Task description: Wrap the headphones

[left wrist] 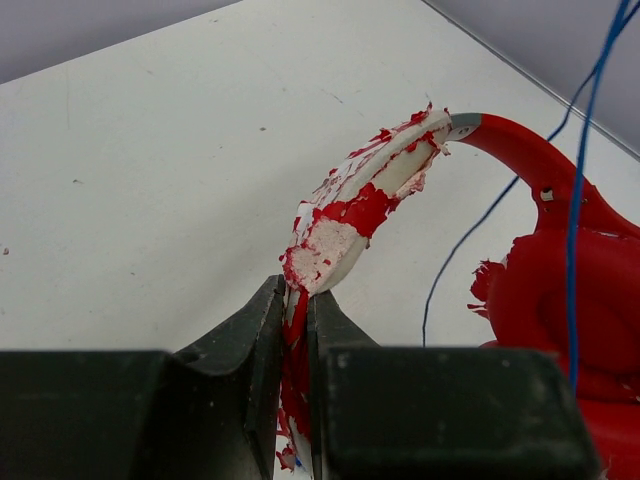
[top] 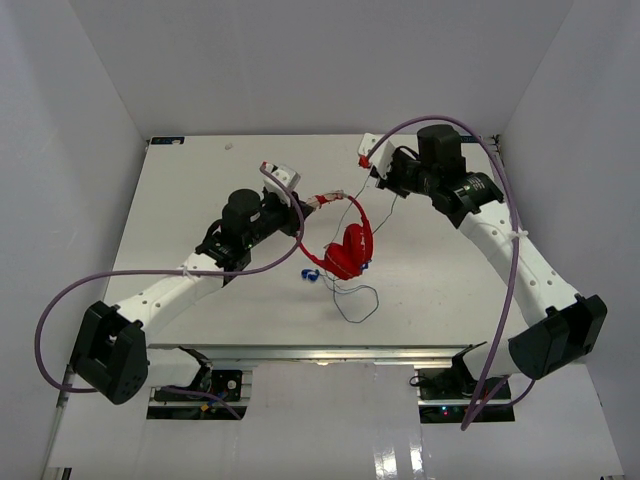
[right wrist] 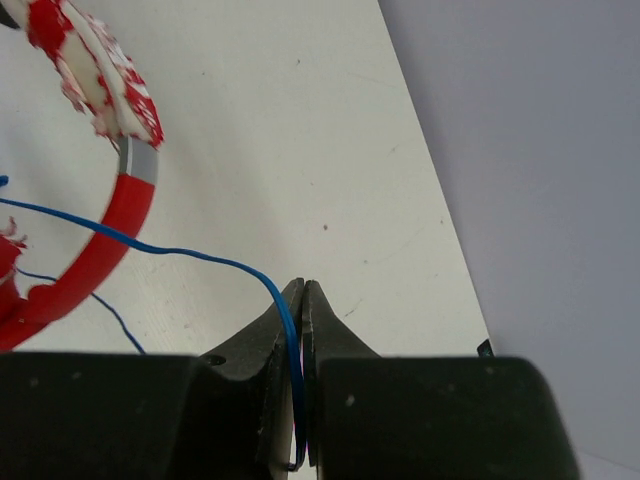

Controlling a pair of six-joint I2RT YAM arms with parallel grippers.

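Note:
The red headphones (top: 350, 248) hang above mid-table, earcups together, the headband (top: 345, 200) arching up to the left. My left gripper (top: 303, 207) is shut on the headband's worn, peeling red-and-white padded end (left wrist: 350, 210), pinched between the jaws (left wrist: 297, 298); a red earcup (left wrist: 570, 300) is at the right. My right gripper (top: 376, 168) is shut on the thin blue cable (right wrist: 200, 256), which runs down between its jaws (right wrist: 302, 292). The cable slopes from it to the headphones and loops loosely on the table (top: 358, 305). The blue plug (top: 310, 275) lies left of the earcups.
The white table (top: 200, 180) is enclosed by grey-white walls on three sides. Its far right edge (right wrist: 440, 225) is close to my right gripper. Thick purple robot cables (top: 60, 300) arc over both arms. The table's near edge (top: 330, 350) has a metal rail.

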